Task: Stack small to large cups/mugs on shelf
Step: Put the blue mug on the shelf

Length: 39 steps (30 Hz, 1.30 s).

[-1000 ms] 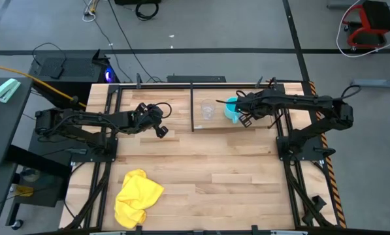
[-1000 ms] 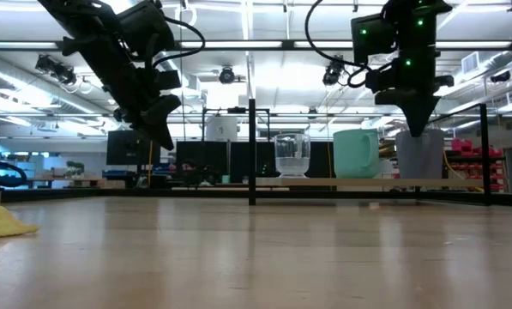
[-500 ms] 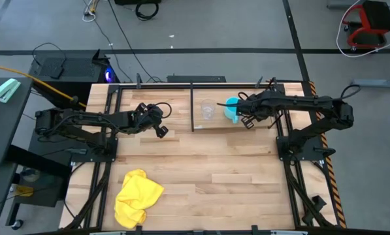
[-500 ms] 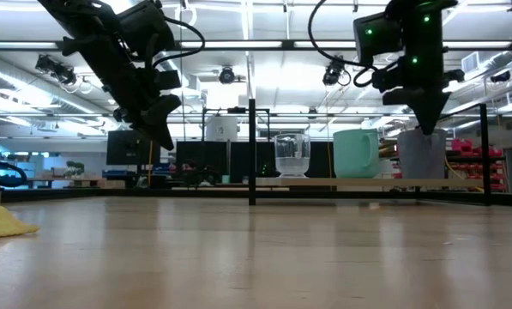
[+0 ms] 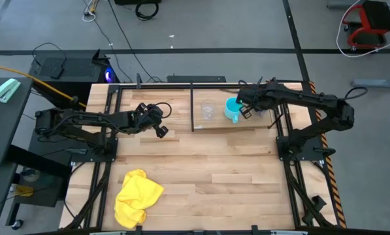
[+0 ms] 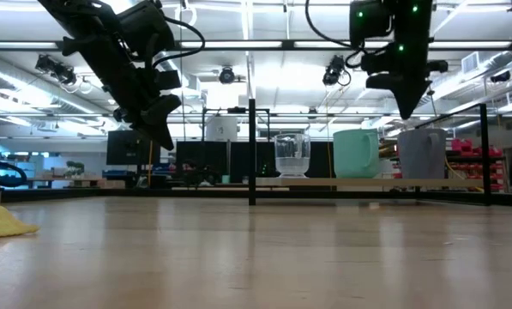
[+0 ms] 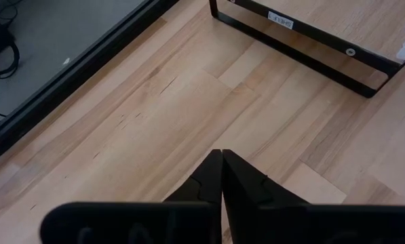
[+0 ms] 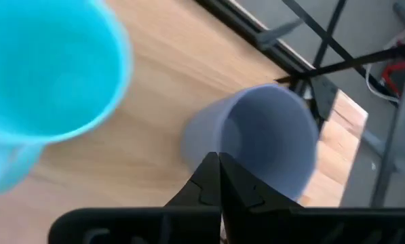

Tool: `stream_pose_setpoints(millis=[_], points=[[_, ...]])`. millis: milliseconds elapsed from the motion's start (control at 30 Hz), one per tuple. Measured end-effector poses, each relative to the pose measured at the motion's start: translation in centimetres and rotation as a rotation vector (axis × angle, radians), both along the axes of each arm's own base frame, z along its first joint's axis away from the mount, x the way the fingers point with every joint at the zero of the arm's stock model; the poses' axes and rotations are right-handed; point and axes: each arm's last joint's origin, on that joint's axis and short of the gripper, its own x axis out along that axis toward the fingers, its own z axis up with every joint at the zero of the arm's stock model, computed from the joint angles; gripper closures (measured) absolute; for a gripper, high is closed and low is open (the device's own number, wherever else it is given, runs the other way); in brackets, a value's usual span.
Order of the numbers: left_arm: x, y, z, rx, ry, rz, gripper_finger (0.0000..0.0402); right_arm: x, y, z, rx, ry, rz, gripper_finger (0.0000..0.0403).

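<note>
Non-task items: bench and surroundings

A crumpled yellow cloth (image 5: 138, 196) lies on the light-wood bench (image 5: 208, 170) near its front left corner; only its edge (image 6: 0, 219) shows at bench level. On the grey floor beyond the bench, black cables (image 5: 126, 36) trail toward a dark equipment box (image 5: 67, 67), and a red-and-black cart (image 5: 370, 25) stands at the far right.

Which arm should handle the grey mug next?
Probably right: its shut end effector hangs just above the grey mug on the shelf. The left end effector is shut, left of the shelf's post.
</note>
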Motion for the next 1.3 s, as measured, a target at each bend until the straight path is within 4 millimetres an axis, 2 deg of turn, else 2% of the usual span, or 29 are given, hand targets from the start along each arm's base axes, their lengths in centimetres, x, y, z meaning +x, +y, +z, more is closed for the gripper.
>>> stream_pose_setpoints(millis=[267,600,1000,1300], points=[[0.0,0.0,0.0,0.000,0.000,0.000,0.0380,-1.1,-2.8,-0.1,0.022,-0.021,-0.079,0.0402],[0.0,0.0,0.0,0.000,0.000,0.000,0.0385,-1.7,-4.3,-0.4,0.032,-0.043,-0.155,0.0402],[0.0,0.0,0.0,0.000,0.000,0.000,0.0378,0.1,-5.4,-2.8,0.106,0.022,-0.148,0.0402],[0.0,0.0,0.0,0.002,0.003,-0.003,0.0388,0.8,-5.4,-3.2,0.104,0.019,-0.120,0.0402]])
